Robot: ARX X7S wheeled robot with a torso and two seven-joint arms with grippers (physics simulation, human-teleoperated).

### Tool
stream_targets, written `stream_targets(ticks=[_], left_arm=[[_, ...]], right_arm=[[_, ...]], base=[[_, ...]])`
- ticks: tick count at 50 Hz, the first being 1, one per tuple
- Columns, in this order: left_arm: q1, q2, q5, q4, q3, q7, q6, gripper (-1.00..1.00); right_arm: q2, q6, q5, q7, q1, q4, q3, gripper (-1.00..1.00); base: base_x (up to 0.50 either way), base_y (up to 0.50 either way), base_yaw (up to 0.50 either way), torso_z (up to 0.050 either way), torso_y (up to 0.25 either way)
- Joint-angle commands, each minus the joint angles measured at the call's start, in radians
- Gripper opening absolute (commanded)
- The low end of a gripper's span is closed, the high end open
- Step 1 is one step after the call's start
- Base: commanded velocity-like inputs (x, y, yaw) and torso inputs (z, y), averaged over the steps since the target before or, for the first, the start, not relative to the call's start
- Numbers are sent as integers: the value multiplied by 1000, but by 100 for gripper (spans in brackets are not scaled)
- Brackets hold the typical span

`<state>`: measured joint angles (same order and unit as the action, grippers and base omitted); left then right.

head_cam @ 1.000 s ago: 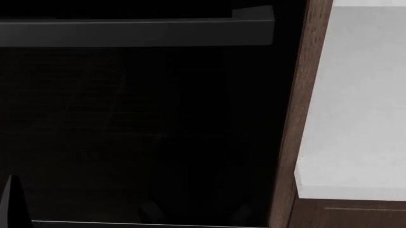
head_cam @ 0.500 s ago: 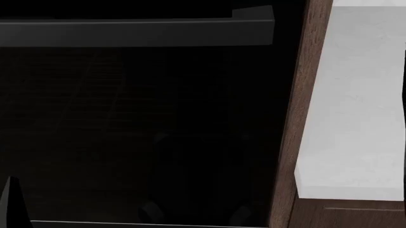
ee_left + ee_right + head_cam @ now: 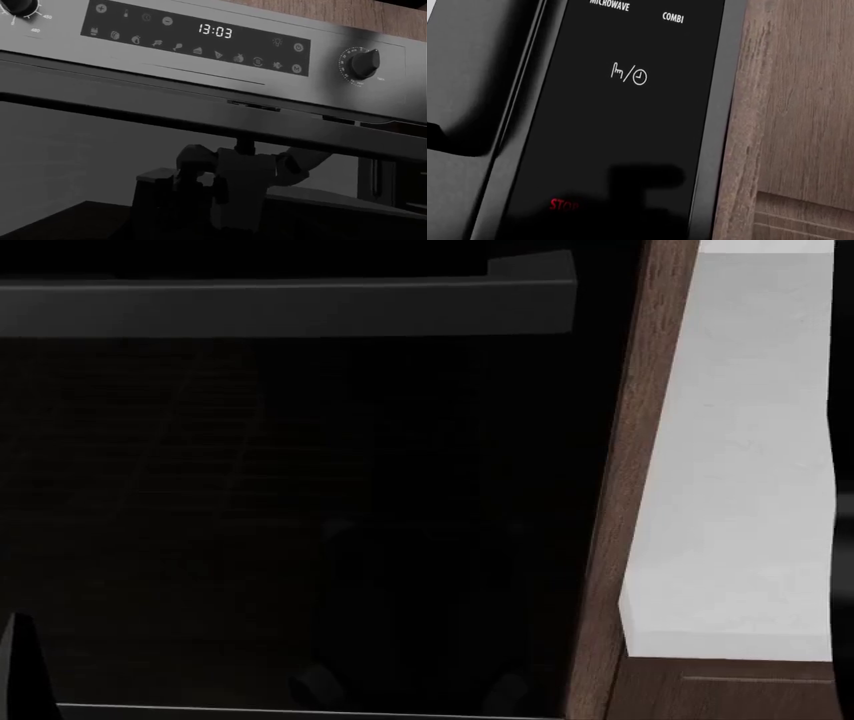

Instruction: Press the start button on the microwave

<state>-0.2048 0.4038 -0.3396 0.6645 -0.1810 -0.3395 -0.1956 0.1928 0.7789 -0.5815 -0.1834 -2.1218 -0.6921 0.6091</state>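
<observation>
This is a kitchen. A big black microwave (image 3: 294,500) sits inside brown wood cabinets (image 3: 627,440) beside a white counter (image 3: 747,440). An oven (image 3: 200,75) has a clock display (image 3: 215,31) and a round knob (image 3: 361,61).

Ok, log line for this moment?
right wrist camera: close on microwave control panel | red STOP label visible, start button not in frame | right gripper: not in view | press: not shown

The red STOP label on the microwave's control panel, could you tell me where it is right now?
In the right wrist view, the STOP label sits low on the black control panel, below the hand-and-clock symbol, beside a dark shadow, with wood cabinetry bordering the panel.
</observation>
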Motion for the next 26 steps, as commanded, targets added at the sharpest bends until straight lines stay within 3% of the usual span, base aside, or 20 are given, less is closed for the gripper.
stream_targets(ticks=[1,26], left_arm=[[2,-13,31,0,17,22,0,100],[2,-10,23,-14,17,17,-10,100]], right_arm=[[-34,-31,51,54,13,-53,-29,-100],[-51,-39,30,53,52,-140,-47,-100]], base=[[17,3,10,11,0],[21,3,12,6,0]])
